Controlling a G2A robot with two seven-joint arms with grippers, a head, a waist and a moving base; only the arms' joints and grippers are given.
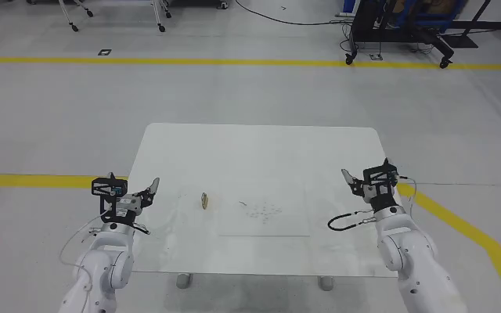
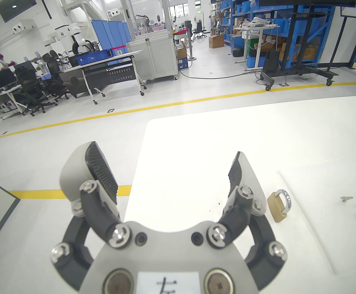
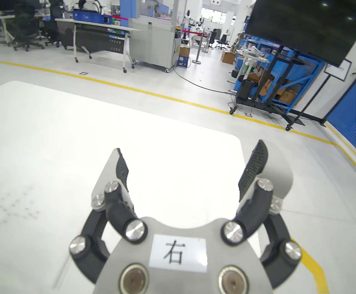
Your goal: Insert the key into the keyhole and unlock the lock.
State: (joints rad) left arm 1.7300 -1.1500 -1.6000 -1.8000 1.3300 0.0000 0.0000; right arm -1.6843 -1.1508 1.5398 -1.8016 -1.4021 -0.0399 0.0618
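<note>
Left pincer [image 2: 164,156], right pincer [image 3: 189,149] wide open, empty, at table [image 1: 258,149] edges; lock [image 2: 278,207], key [image 2: 346,198] between.

A white worktop [image 1: 258,149] with rounded corners stands on a pale grey floor [image 1: 78,102]. A scatter of small dark specks [image 1: 264,210] marks its surface toward the near side. One yellow floor line [image 1: 235,60] runs across beyond the far edge; another [image 1: 47,180] reaches the worktop's side. A black cable [image 1: 297,23] trails over the floor towards a black wheeled stand [image 1: 399,35]. In the room behind are blue shelving [image 2: 236,16], cardboard boxes [image 2: 216,41], a metal-framed cabinet [image 2: 155,55], a desk on castors [image 2: 111,69] and black office chairs [image 2: 30,86]. A large dark screen [image 3: 300,27] stands near the shelving.
</note>
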